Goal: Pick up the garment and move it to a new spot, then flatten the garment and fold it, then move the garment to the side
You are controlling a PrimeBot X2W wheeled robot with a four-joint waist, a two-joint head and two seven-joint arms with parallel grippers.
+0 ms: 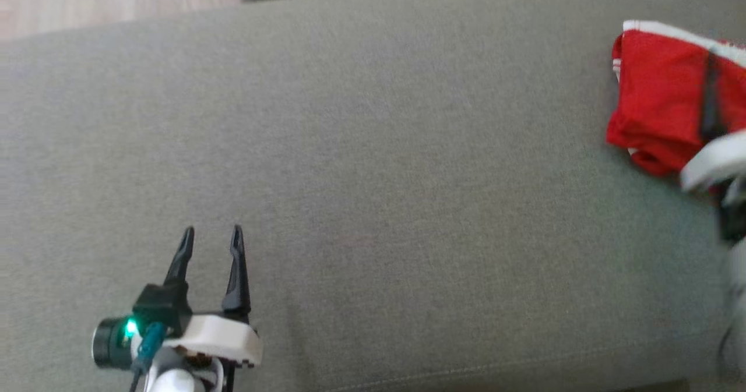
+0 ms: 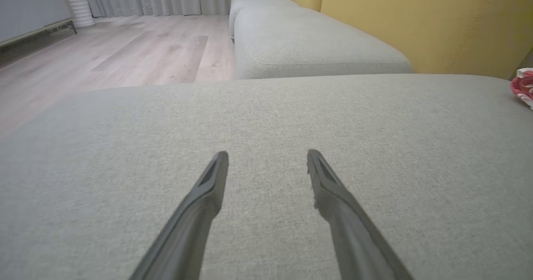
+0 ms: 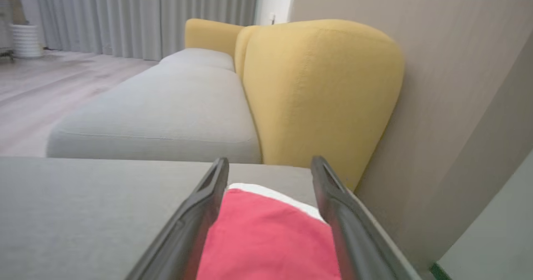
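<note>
Your garment [image 1: 658, 95] sits folded at the right end of the sofa seat [image 1: 373, 147]. Your right claw [image 3: 270, 161] is spread over it, pinching nothing. Your left claw [image 1: 212, 230] is spread above bare cushion. The garment is folded and off to the side, so treat every step as done.

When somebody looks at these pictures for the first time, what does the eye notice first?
The red garment with white trim stands out most; it lies folded at the right end of the grey sofa seat. In the right wrist view the right gripper is open, the garment showing between its fingers, before a mustard-yellow backrest. The left gripper, also open, is over bare seat at the lower left of the head view.
</note>
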